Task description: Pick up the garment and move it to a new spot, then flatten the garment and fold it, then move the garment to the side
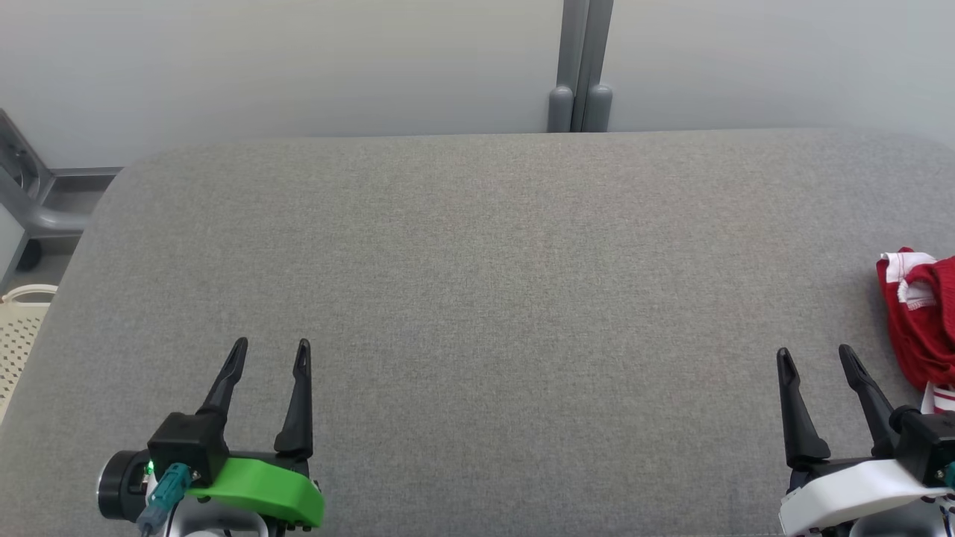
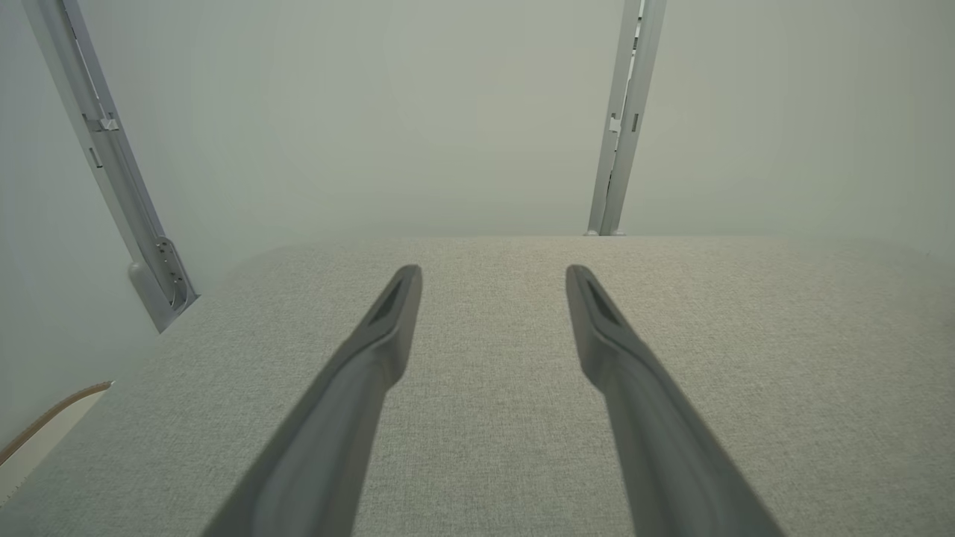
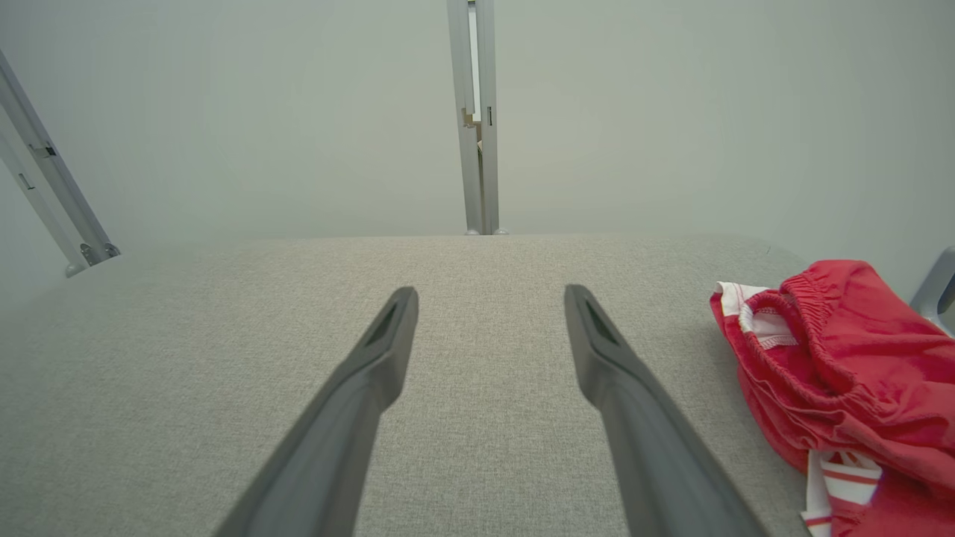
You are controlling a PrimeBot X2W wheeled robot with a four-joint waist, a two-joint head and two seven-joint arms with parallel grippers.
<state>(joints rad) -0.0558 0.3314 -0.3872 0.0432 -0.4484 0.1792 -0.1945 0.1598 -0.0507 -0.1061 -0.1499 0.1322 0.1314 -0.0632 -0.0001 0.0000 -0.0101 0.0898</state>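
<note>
Head view: bunched red fabric garment with white striped trim (image 1: 921, 328) heaped at the far right edge of the grey cloth-covered bench (image 1: 477, 283), partly cut off by the frame. Left jaws at lower left, spread wide and grasping nothing, long dark fingers (image 1: 298, 406) pointing up over bare cloth, well apart from the garment. Right jaws at lower right, likewise released and empty, near the garment but not touching it. Cream perforated basket (image 1: 19, 328) off the bench's left edge. Left wrist view: two fingers (image 2: 358, 395) parted over bare bench (image 2: 783, 373), pale wall panels beyond. Right wrist view: fingers (image 3: 351, 403) parted with nothing between them, garment (image 3: 858, 373) off to the right on the bench (image 3: 186, 373), elastic waistband turned up, cloth gathered in loose folds. Step in hand hard to call: equally fitting a rumpled heap waiting to be lifted to a new spot, or a bundle already set to the side with both jaws drawn back. Judged by the loose gathers, more bunched than squarely folded, though not settled. No single next move fixed by this scene; if a lift is due, shortest reach from the right jaws.
</note>
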